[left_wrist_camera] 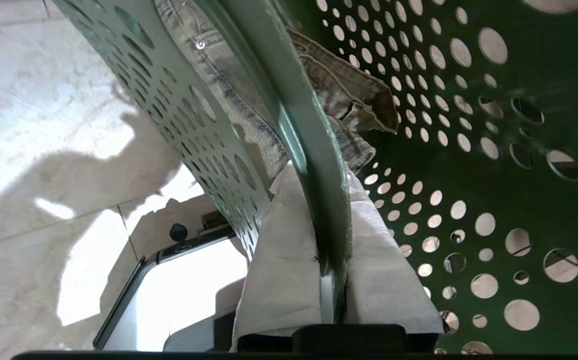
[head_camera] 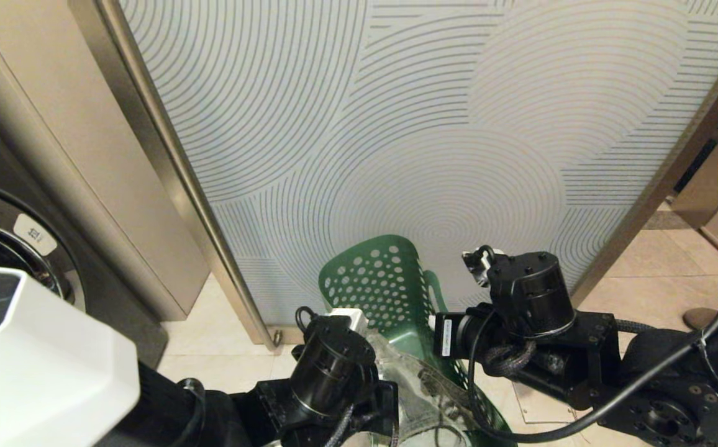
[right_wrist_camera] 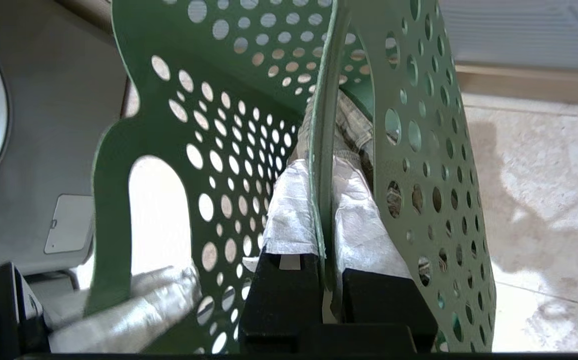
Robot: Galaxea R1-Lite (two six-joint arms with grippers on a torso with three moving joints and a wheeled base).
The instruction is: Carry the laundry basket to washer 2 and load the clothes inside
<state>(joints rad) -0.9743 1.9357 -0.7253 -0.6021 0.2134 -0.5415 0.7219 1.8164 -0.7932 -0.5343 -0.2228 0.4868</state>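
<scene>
Mid-carry — left tool (left_wrist_camera: 331,280) and right tool (right_wrist_camera: 326,260) both clenched on the laundry basket (head_camera: 384,285) rim, clothes (left_wrist_camera: 249,110) inside. Next, probably: finding washer 2 — then setting down level.

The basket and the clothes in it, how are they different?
The basket is dark green plastic, while the clothes are faded grey-green fabric. The basket is stiff and full of round holes; the clothes are soft and wrinkled, with seams. The basket is bigger, and the clothes lie inside it. The left gripper and the right gripper pinch the basket's rim, not the clothes. Both are greenish.
</scene>
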